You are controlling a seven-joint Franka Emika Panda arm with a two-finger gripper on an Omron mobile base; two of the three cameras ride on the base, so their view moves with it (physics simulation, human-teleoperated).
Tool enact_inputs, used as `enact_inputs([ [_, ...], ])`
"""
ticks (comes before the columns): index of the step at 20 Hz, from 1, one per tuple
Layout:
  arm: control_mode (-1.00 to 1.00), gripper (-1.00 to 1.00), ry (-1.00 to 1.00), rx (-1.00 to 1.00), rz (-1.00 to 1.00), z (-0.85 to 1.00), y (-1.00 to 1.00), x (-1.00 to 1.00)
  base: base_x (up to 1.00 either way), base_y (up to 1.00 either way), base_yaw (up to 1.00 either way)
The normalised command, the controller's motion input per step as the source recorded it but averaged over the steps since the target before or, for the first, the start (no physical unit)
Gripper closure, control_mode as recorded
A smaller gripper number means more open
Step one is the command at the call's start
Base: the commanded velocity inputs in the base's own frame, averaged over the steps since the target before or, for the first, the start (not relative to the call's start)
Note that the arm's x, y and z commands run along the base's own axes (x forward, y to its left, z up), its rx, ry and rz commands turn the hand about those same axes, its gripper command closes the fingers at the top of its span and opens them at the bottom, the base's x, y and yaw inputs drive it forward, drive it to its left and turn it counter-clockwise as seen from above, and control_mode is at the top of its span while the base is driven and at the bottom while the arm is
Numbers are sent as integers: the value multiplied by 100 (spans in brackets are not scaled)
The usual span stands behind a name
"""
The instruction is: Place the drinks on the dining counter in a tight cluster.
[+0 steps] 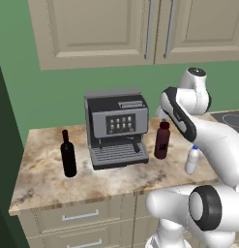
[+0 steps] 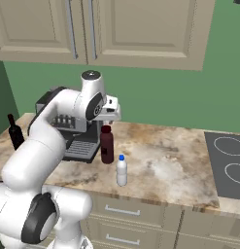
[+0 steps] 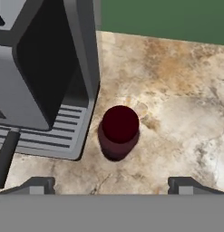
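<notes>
1. Your gripper (image 3: 111,183) hangs spread wide and empty above the maroon bottle (image 3: 119,131), which stands on the counter (image 3: 186,104) just beside the coffee machine (image 3: 45,77).
2. Descend off-centre and one finger could strike the machine or tip the bottle.
3. The blue-capped bottle (image 2: 121,171) near the front edge could get knocked off.

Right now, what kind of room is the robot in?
A home kitchen, simulated. Signs: a coffee machine on a marbled counter with drawers below, beige wall cabinets overhead, and a stovetop set into the counter at the right.
</notes>
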Motion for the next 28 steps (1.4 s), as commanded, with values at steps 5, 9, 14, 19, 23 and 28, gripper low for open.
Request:
enact_inputs([
  [5, -100, -100, 21, 0, 3, 0, -3, 26, 0, 0, 0],
  [9, -100, -100, 15, 0, 1, -17, 0, 0, 0, 0, 0],
  [14, -100, -100, 1, 0, 0, -34, 0, 0, 0, 0, 0],
  [19, -100, -100, 1, 0, 6, -22, 0, 12, 0, 0, 0],
  [23, -100, -100, 4, 0, 18, -5, 0, 24, 0, 0, 0],
  [28, -100, -100, 0, 0, 23, 0, 0, 8, 0, 0, 0],
])
